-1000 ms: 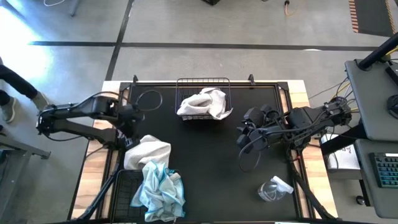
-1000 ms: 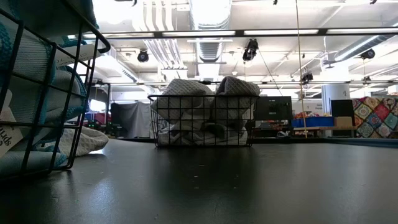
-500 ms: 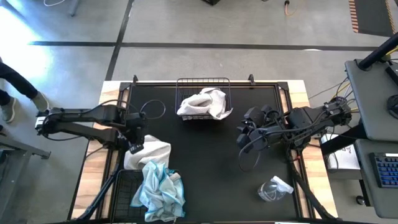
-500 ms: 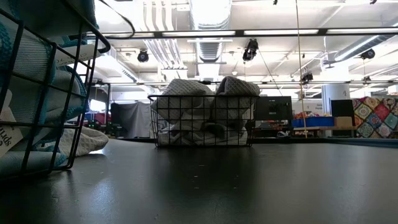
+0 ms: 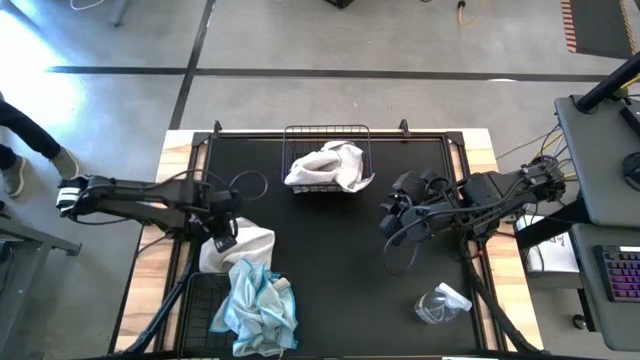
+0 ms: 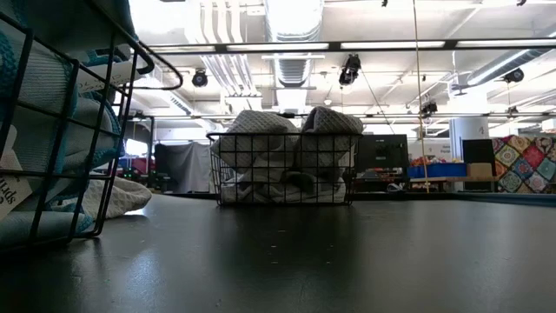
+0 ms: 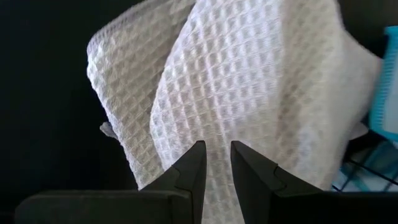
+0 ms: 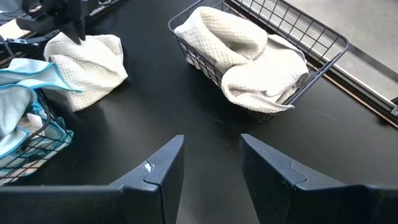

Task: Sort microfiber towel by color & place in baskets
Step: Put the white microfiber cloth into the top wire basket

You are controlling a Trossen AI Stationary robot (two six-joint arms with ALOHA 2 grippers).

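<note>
A white waffle-weave towel (image 5: 247,246) lies crumpled on the black mat, leaning against the near-left basket (image 5: 197,300), which holds light blue towels (image 5: 258,305). My left gripper (image 5: 222,238) points down at the white towel's far-left part (image 7: 249,81), with its fingers a narrow gap apart (image 7: 216,163). The far basket (image 5: 327,132) holds white towels (image 5: 330,165). My right gripper (image 5: 392,218) hangs open above the mat's right half, and nothing is between its fingers (image 8: 211,162). My left gripper comes at the white towel from above. I cannot tell whether its fingertips (image 7: 198,163) touch it. The towel lies slack on the mat.
A clear plastic wrapper (image 5: 440,303) lies near the mat's near-right corner. A person's leg and shoe (image 5: 20,150) show at the left edge. The bare mat (image 5: 330,270) stretches between the two baskets.
My left gripper has moved over the white towel, shifting slightly toward the table's near edge. The towel has kept its shape.
</note>
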